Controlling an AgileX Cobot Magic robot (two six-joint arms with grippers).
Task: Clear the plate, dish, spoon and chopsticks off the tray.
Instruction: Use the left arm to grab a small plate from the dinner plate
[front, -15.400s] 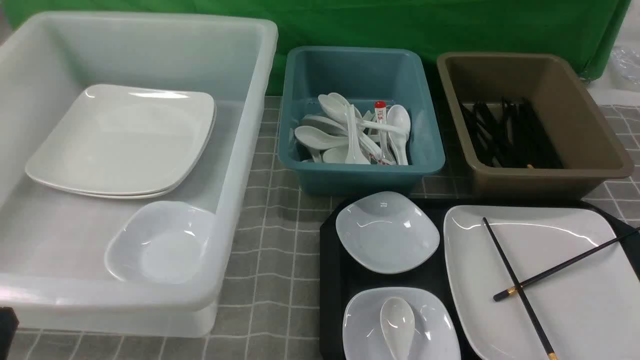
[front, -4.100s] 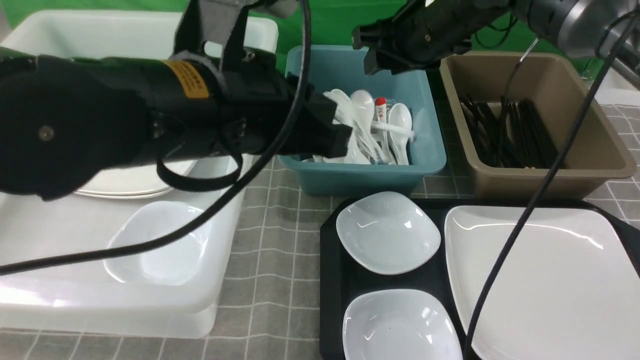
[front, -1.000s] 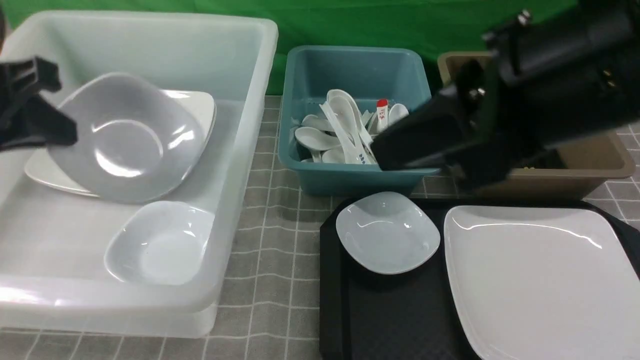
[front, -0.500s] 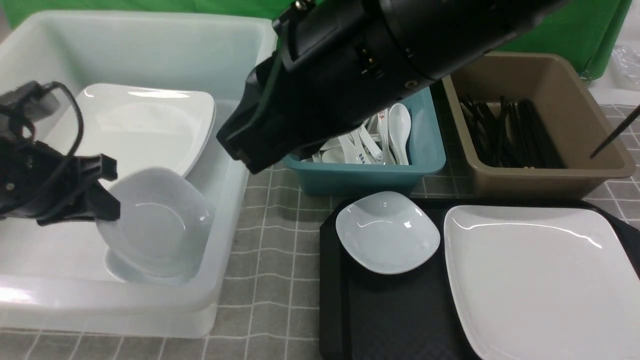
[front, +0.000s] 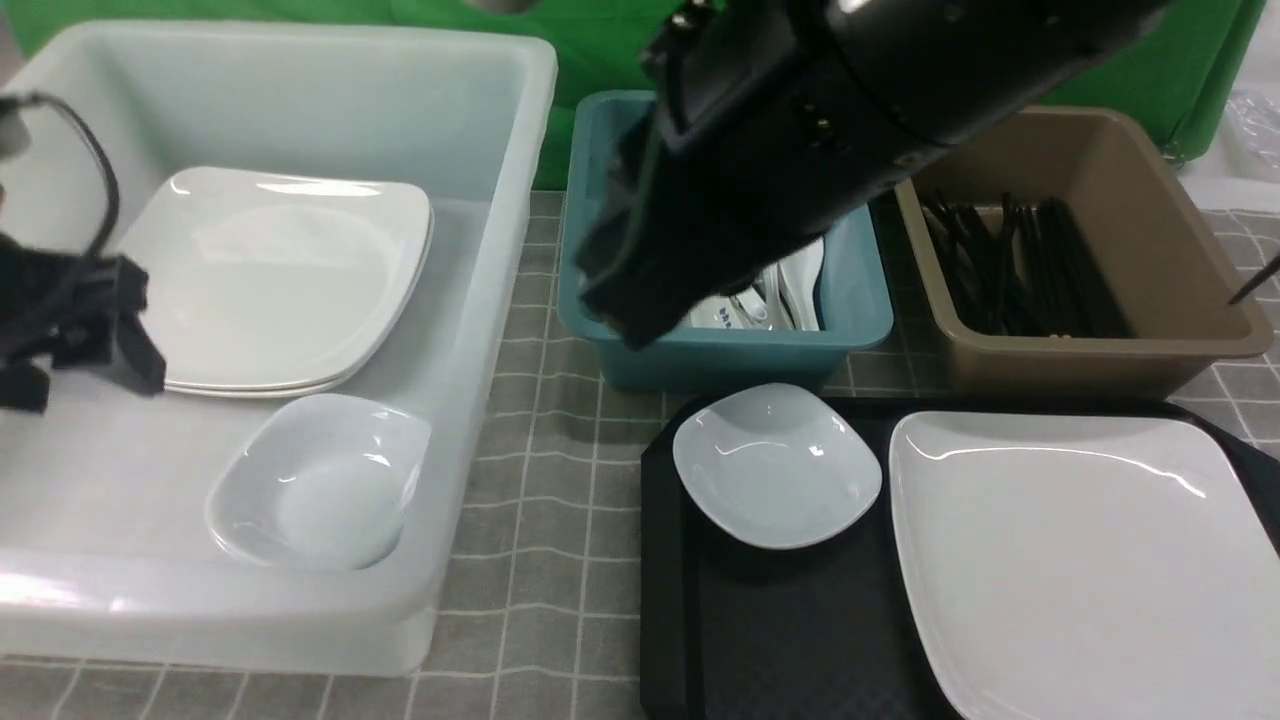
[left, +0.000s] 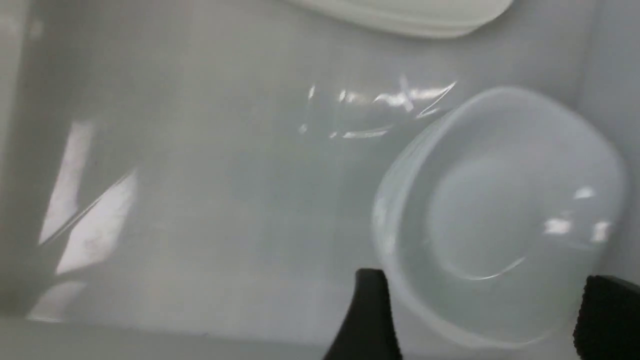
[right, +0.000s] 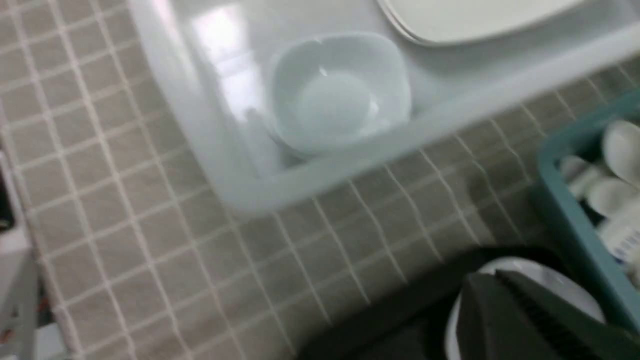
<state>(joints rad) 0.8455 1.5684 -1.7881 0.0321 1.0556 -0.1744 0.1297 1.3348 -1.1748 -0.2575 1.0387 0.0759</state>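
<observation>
Left gripper (left: 485, 277) hangs open, empty, above the small dish (left: 500, 200) in the bin (front: 485, 300) — plate (front: 1080, 570) rests on tray (front: 780, 640); right gripper (right: 520, 310) blurred, grip unreadable.

Bright, even overhead light left glare streaks on the plate (front: 1080, 560) and bin (front: 300, 612). Shadows were soft. The right arm (front: 800, 150) was motion-blurred; both wrist views were unfocused.

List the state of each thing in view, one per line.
Large glossy white plate: empty, on the black textured tray.
Small white squarish dish: empty, on that tray.
Second small white dish: upright in the translucent plastic tub, ungripped.
Left gripper: open, empty.
Right gripper: shut, nothing visibly held.
Teal plastic tub: holds white spoons.
Brown plastic tub: holds black chopsticks.
</observation>
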